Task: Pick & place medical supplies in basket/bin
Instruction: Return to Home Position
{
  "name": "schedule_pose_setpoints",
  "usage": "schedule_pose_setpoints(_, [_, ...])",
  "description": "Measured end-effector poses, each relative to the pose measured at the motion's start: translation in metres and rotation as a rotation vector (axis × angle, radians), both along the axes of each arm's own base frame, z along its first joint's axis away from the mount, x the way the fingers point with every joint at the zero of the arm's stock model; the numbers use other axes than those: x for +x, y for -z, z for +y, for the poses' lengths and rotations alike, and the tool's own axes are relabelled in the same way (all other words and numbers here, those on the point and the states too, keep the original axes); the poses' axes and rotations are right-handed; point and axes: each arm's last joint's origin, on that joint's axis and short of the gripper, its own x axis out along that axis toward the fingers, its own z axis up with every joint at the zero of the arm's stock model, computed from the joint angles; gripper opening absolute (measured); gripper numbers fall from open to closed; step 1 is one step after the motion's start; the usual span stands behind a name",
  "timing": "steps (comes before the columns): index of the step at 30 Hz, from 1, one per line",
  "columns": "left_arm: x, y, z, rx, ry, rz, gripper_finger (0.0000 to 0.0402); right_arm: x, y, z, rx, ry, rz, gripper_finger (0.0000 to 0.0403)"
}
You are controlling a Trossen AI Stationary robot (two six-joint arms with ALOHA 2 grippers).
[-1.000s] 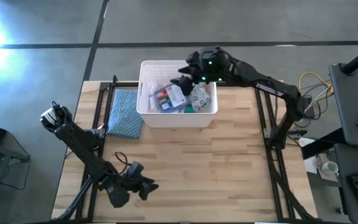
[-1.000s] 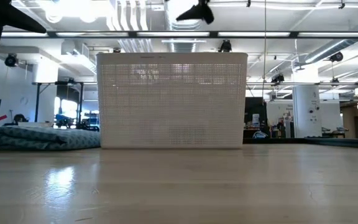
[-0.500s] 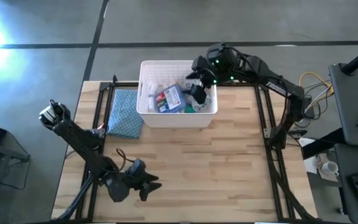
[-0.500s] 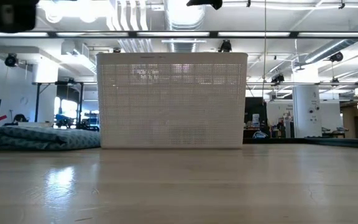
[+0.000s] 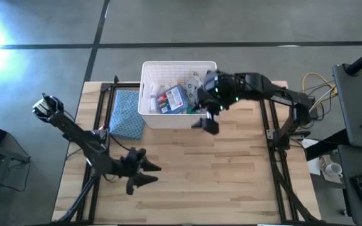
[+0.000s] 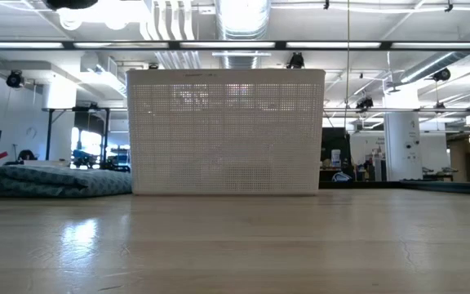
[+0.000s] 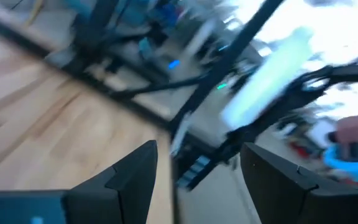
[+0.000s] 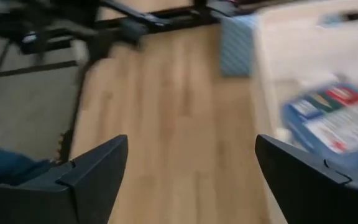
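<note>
- Pulling out of the white rectangular plastic basket [image 5: 180, 119] since half a second ago, the right pincer [image 5: 207, 123] is now hanging over the pale wooden table [image 5: 219, 169], just in front of the basket's near wall and toward its right corner.
- Its two dark fingers [image 8: 92, 171] are standing wide apart in the right wrist view, released, with nothing between them.
- The left pincer [image 5: 149, 174] is also sitting a little farther in than before, over the near left part of the table and well apart from the basket; its fingers [image 7: 129, 180] are spreading open and carrying nothing.
- The medical supplies [image 5: 187, 94] are lying inside the basket, with a blue flat packet bearing a red and white label [image 5: 171, 99] near the middle and small white items around it.
- A blue checked cloth [image 5: 126, 114] is lying flat on the table just beside the basket's left wall.
- In the low view, the basket's slotted front wall [image 6: 225, 139] is standing upright at the centre of the table [image 6: 235, 245], with the folded cloth [image 6: 55, 180] lying off to one side.
</note>
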Motion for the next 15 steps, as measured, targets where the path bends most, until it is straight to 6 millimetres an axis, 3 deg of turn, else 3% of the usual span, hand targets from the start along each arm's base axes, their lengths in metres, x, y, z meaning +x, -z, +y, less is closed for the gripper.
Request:
schedule_pose_setpoints(3, [-0.001,0.013,0.013,0.004,0.062,-0.115,0.0212,0.002,-0.002,0.026,0.001,-0.075,-0.034,0.0338])
schedule_pose_setpoints(7, [0.007,0.028,0.028,0.003,0.097,-0.121,0.0212,0.007,-0.004,0.058,0.036,-0.139,-0.118,0.0333])
schedule_pose_setpoints(12, [0.023,0.027,0.056,0.042,0.18,-0.145,0.0212,0.021,0.002,0.093,0.118,-0.184,-0.276,0.0329])
schedule_pose_setpoints(15, [0.027,0.024,0.077,0.073,0.202,-0.172,0.0212,0.029,0.019,0.104,0.161,-0.184,-0.275,0.0329])
